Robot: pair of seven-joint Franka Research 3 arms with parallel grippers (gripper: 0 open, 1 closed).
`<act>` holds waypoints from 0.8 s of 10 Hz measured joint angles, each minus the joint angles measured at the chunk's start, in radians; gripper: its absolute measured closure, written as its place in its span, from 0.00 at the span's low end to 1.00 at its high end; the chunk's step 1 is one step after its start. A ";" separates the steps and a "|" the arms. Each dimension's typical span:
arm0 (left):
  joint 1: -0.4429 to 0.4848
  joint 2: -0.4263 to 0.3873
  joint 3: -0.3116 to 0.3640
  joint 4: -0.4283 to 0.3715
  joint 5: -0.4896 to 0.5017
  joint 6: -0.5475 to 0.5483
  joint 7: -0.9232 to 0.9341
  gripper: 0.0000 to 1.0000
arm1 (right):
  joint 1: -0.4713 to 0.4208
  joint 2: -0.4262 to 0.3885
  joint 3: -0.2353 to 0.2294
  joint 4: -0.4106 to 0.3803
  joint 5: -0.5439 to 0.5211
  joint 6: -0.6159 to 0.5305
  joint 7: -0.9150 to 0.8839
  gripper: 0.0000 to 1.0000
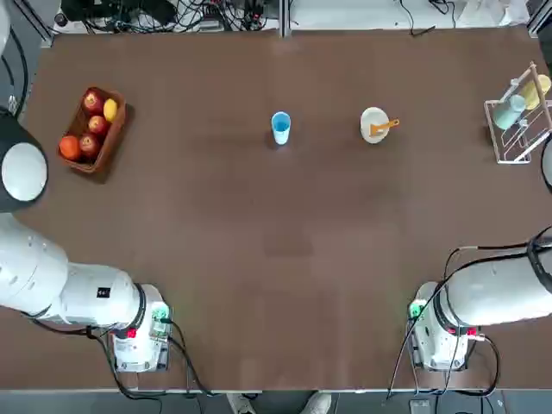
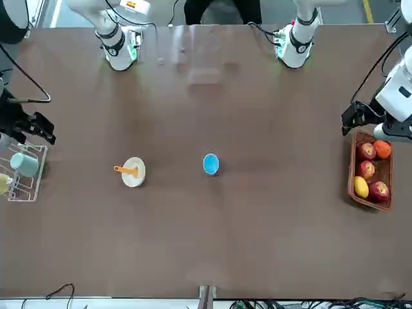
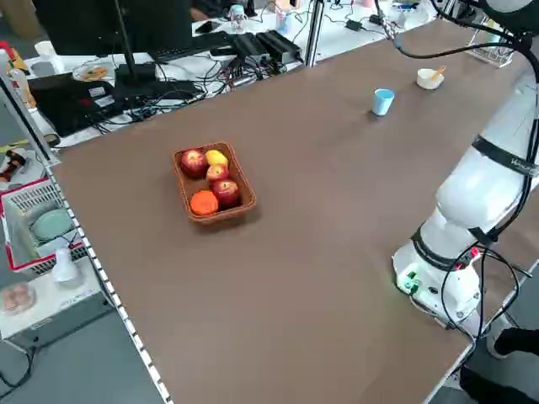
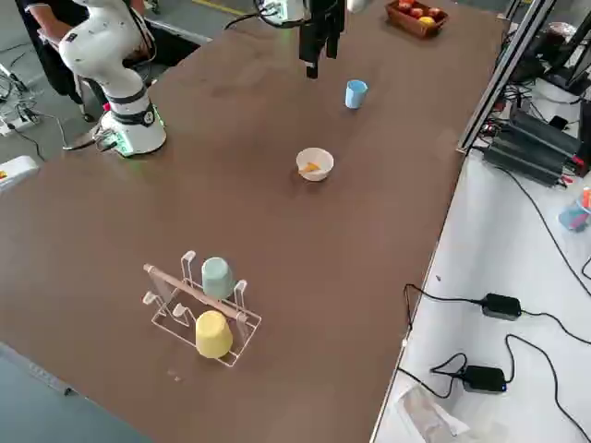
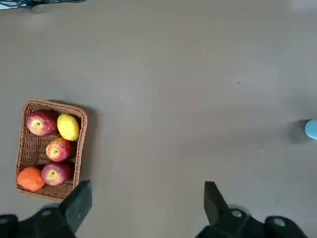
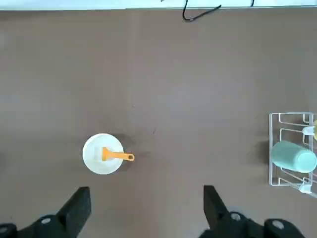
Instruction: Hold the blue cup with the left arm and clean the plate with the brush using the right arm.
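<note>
A wide brown table (image 1: pixel 285 259) fills the room's middle, its matte top bare across most of its area. At the near edge stand the two white arm bases, green lights glowing at their feet, black cables trailing off the table edge.

The left arm (image 1: pixel 52 276) bends up and out over the table's left side; its gripper (image 5: pixel 146 203) hangs high above the surface with fingers spread wide and nothing between them. Below and just beside it sits a wicker basket (image 1: pixel 109 138) holding red apples (image 1: pixel 93 102), a lemon (image 1: pixel 110 109) and an orange (image 1: pixel 70 147).

The right arm (image 1: pixel 500 289) reaches up over the right side; its gripper (image 6: pixel 146 206) also hovers high, fingers wide apart, gripping nothing. Near it, at the right edge, a clear rack (image 1: pixel 517 138) holds a pale green cup (image 1: pixel 511 112) and a yellow cup (image 1: pixel 536 89), both upside down.

Farther out, toward the far middle, the blue cup (image 1: pixel 280 128) stands upright and alone. To its right, apart from it, is the plate (image 1: pixel 373 121), with the brush (image 1: pixel 385 128) lying across it, handle poking over the rim toward the rack.

Beyond the far edge run tangled cables, power bricks and a cluttered white bench with monitors (image 3: pixel 126 25).
</note>
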 joint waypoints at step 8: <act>-0.013 0.048 -0.037 0.000 -0.079 -0.001 -0.001 0.00 | 0.003 0.001 0.000 -0.004 0.015 -0.072 -0.145 0.00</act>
